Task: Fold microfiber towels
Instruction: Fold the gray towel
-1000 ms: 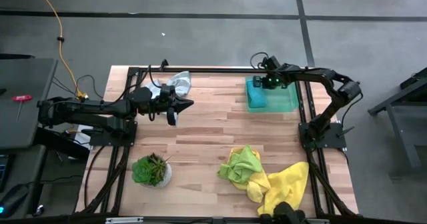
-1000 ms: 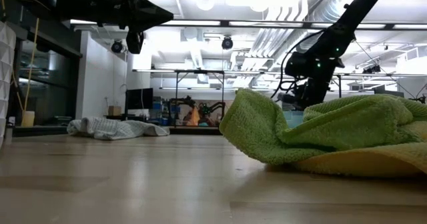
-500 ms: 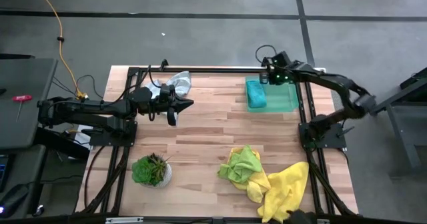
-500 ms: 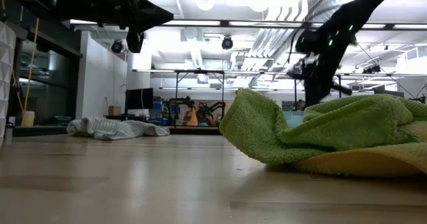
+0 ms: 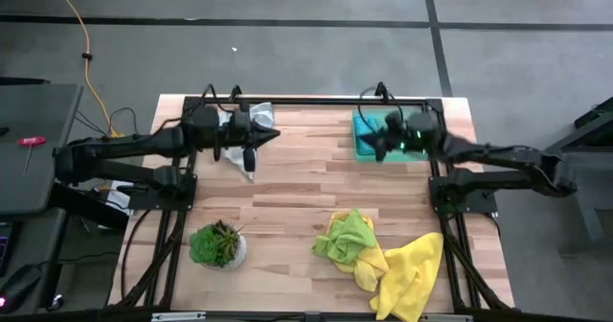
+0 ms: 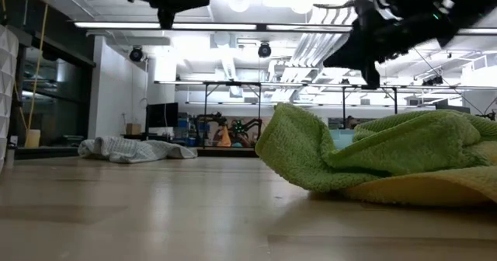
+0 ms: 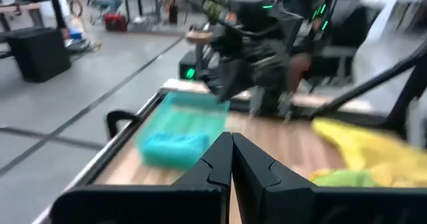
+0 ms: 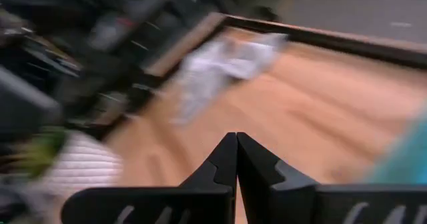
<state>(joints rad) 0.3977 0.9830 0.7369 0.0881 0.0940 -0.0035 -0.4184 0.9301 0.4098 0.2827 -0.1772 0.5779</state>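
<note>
Four soft microfiber towels lie on the wooden table [image 5: 287, 197]. We see a folded teal towel [image 5: 369, 138] in the flat green tray [image 5: 407, 148] at the far right corner, a crumpled pale grey-white towel [image 5: 254, 119] along the far edge, and a lime green towel [image 5: 347, 236] bunched against a bright yellow towel [image 5: 407, 269] near the near right corner. Left gripper [image 5: 251, 159], fingers pressed together and empty, hovers beside the grey-white towel. Right gripper [image 5: 378, 149], likewise closed and empty, hangs over the tray. We judge the cloths light and limp; pinch a corner or hem.
</note>
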